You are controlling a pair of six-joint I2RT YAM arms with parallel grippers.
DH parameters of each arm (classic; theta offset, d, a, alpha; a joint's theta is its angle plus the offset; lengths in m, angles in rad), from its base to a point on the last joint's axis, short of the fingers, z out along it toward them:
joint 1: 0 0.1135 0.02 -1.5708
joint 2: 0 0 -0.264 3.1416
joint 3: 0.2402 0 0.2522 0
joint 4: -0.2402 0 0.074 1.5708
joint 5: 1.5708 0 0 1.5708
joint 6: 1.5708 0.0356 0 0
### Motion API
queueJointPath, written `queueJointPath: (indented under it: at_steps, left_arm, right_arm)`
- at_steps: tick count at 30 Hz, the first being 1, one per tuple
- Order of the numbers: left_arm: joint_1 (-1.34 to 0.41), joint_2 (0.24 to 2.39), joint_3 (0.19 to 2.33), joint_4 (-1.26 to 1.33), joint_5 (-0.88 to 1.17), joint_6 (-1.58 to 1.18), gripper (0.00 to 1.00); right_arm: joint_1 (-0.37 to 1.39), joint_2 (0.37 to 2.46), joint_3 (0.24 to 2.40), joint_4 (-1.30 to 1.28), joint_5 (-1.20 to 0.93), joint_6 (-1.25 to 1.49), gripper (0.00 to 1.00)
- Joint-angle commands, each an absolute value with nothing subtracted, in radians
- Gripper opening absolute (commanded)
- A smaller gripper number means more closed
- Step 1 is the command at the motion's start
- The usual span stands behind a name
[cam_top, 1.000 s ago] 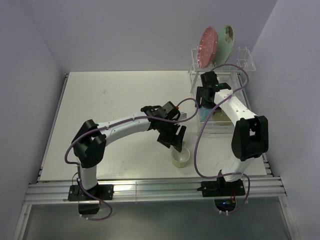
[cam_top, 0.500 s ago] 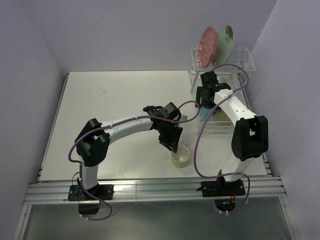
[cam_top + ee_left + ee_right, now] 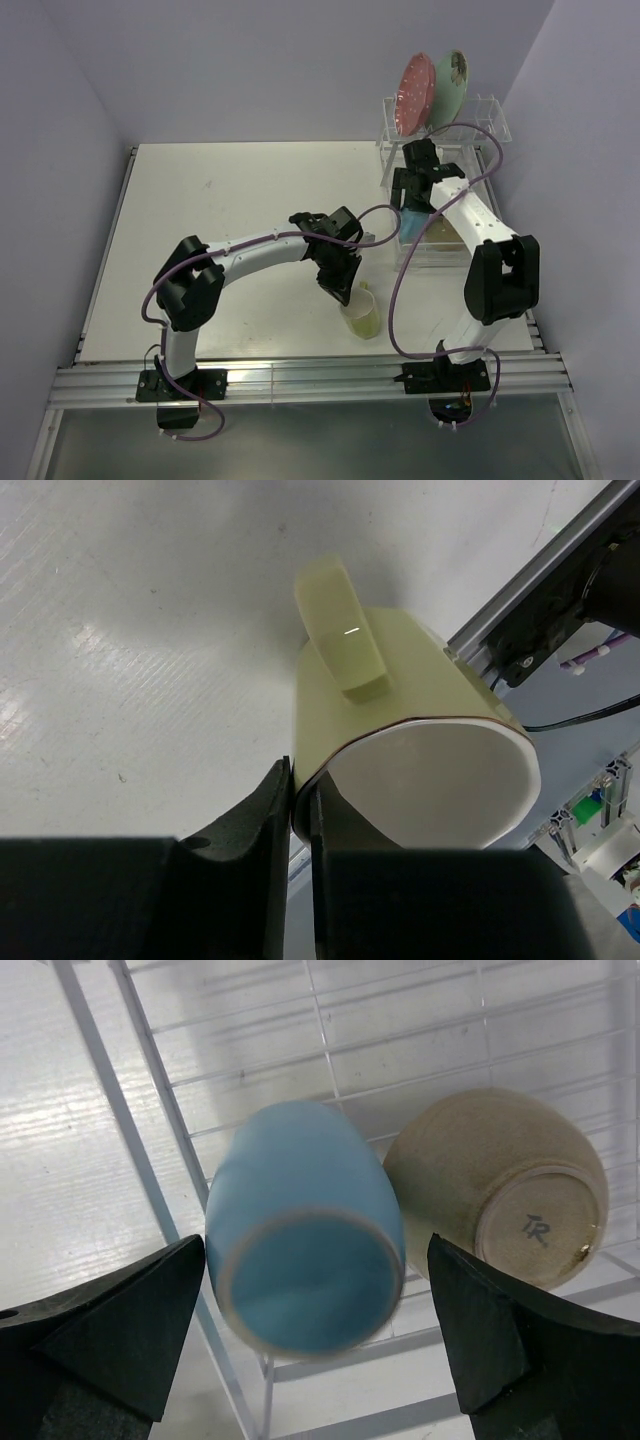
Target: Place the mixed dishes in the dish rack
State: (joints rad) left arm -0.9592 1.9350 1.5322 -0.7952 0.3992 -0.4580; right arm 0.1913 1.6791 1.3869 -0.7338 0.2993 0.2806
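My left gripper [image 3: 303, 810] is shut on the rim of the pale yellow-green mug [image 3: 400, 710], one finger inside and one outside. The mug [image 3: 362, 316] tilts at the table's front, under that gripper [image 3: 346, 291]. My right gripper [image 3: 315, 1260] stands open over the dish rack's lower basket [image 3: 140, 1070], its fingers wide on either side of the blue mug [image 3: 305, 1250], which is bottom up and blurred. The brown cup [image 3: 500, 1185] lies bottom up beside it. In the top view the pink plate [image 3: 416, 93] and the mint-green plate [image 3: 453, 85] stand in the raised holder of the dish rack [image 3: 480, 135].
The rack fills the table's back right corner against the wall. An aluminium rail [image 3: 300, 380] runs along the near edge by both arm bases. The right arm's cable [image 3: 390, 300] loops beside the yellow-green mug.
My left gripper has shut on the yellow-green mug's rim and tipped the mug. My right gripper has opened wider around the blue mug.
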Motion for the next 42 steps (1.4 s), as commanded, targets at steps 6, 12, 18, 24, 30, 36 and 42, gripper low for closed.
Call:
queueJointPath:
  at_steps: [6, 12, 18, 24, 30, 36, 42]
  left_arm:
    - [-0.959, 1.875, 1.569, -0.798, 0.379, -0.443, 0.00]
    - [-0.847, 1.703, 1.555, -0.759, 0.494, -0.494, 0.00]
    - [-0.671, 1.481, 1.517, -0.628, 0.734, -0.564, 0.00]
    - [-0.552, 1.263, 1.292, -0.105, 0.998, -0.844, 0.00]
    - [-0.511, 1.221, 1.138, 0.539, 1.054, -1.331, 0.00]
    - [-0.508, 1.252, 1.149, 0.775, 1.052, -1.476, 0.00]
    - [-0.503, 1.258, 1.143, 0.871, 1.055, -1.534, 0.00]
  right_arm:
    - [0.213, 1.574, 1.459, -0.768, 0.350, 0.305, 1.00]
    - [0.238, 1.488, 1.606, -0.942, 0.315, 0.367, 1.00]
    - [0.241, 1.355, 1.628, -1.055, 0.089, 0.449, 1.00]
    - [0.241, 1.195, 1.501, -0.931, -0.447, 0.624, 1.00]
    - [0.241, 1.033, 1.179, -0.331, -0.880, 1.076, 0.99]
    - [0.249, 0.960, 0.956, 0.263, -0.960, 1.540, 0.99]
    - [0.239, 0.891, 0.963, 0.316, -0.901, 1.634, 0.99]
